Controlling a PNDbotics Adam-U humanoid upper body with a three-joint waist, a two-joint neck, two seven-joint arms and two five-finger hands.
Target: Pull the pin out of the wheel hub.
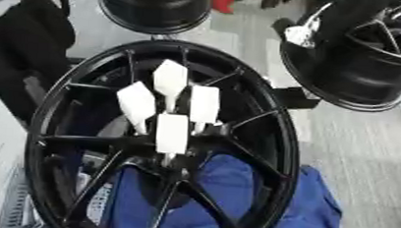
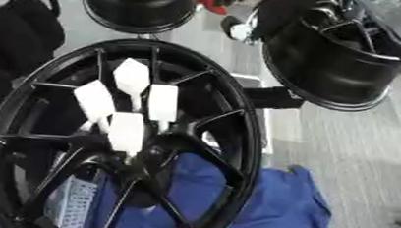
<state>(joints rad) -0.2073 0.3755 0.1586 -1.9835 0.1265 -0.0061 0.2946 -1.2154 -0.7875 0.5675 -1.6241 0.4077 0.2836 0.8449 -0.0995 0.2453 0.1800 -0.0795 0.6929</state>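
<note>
- Black spokes fill most of what I see: the wheel [image 1: 164, 143] lies tilted before me, its rim [image 1: 290, 140] sweeping round both sides of the view.
- At the hub [image 1: 171, 156], where the spokes meet, four white pins stand up in a tight cluster.
- One pin [image 1: 172, 133] is nearest me and sits right over the centre of the hub; a second pin [image 1: 137, 103] leans to its left, a third pin [image 1: 171, 79] rises highest at the back, and a fourth pin [image 1: 204, 104] stands to the right.
- Each has a broad flat white head on a thinner stem running down toward the hub; I cannot tell how deep the stems sit.
- I cannot tell whether the fingers of my hands are spread or closed; my left hand is out of view, and nothing of mine touches the pins.
- Under the near part of the wheel lies a blue cloth [image 1: 315, 215], showing through the gaps between the spokes and spilling out to the right.
- Behind, a second black wheel [image 1: 158, 8] stands at the top, and a third black wheel [image 2: 335, 69] sits at the upper right, both well apart from the pins.
</note>
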